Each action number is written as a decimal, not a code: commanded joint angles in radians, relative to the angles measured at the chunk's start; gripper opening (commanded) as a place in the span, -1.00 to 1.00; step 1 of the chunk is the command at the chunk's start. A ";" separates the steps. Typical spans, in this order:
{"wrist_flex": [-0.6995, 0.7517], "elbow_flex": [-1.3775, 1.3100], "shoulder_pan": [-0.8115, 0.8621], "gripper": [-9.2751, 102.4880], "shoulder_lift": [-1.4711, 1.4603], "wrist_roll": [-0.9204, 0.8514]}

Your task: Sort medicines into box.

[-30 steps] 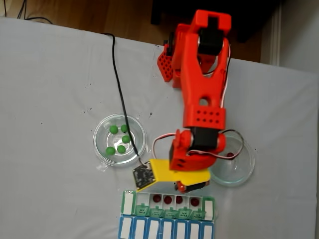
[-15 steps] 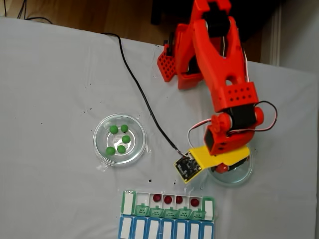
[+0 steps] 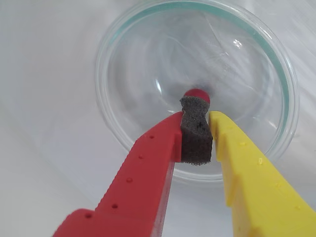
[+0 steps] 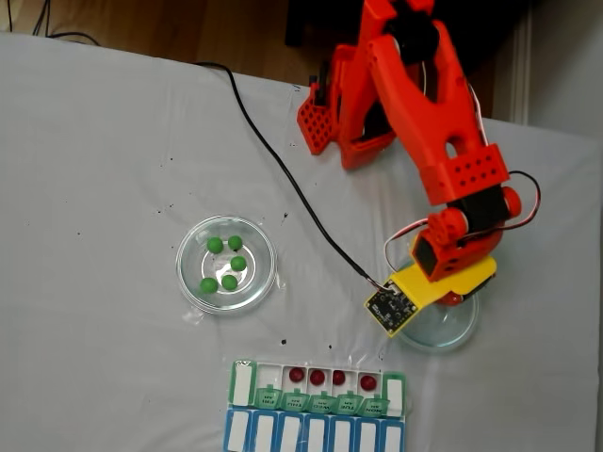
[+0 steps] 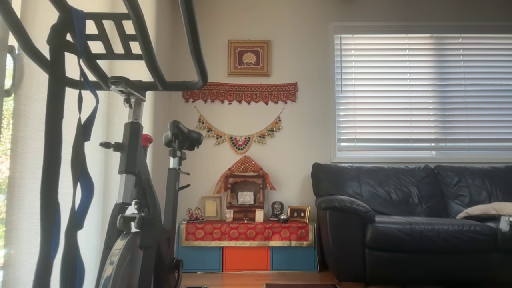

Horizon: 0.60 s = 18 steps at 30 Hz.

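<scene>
Medicines, green: five green balls (image 4: 226, 263) lie in a round glass dish (image 4: 191, 282) at centre left of the fixed view, well apart from the arm.
Cable: a black cable (image 4: 283, 174) runs from the upper left of that view down to the circuit board (image 4: 392, 308) on the gripper.
Box: a long white pill box (image 4: 240, 383) with green lids sits at the bottom centre of the fixed view; four red balls (image 4: 317, 377) rest in its open row.
Blue row: a blue-framed organiser (image 4: 283, 435) with white lids lies just below the box, touching it.
Arm: the red arm (image 4: 424, 113) reaches from the top centre down to the lower right of the fixed view.
Gripper: in the wrist view the gripper (image 3: 196, 111) hangs over a second glass dish (image 3: 276, 64); a red finger (image 3: 143, 168) is at left, a yellow finger (image 3: 247, 168) at right, with a dark foam pad (image 3: 196, 136) filling the gap between them.
Jaws: closed on the foam pad.
Medicine, red: one red ball (image 3: 197, 93) lies in this dish, just beyond the foam tip; whether it is touched cannot be told.
Room: the other view shows an exercise bike (image 5: 136, 168) at left and a black sofa (image 5: 412, 216) at right.
</scene>
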 commanded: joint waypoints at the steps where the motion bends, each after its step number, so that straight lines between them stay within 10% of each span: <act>1: -0.034 -0.008 -0.020 -0.81 -0.006 -0.002; 18: -0.120 0.037 -0.058 -0.52 -0.092 0.008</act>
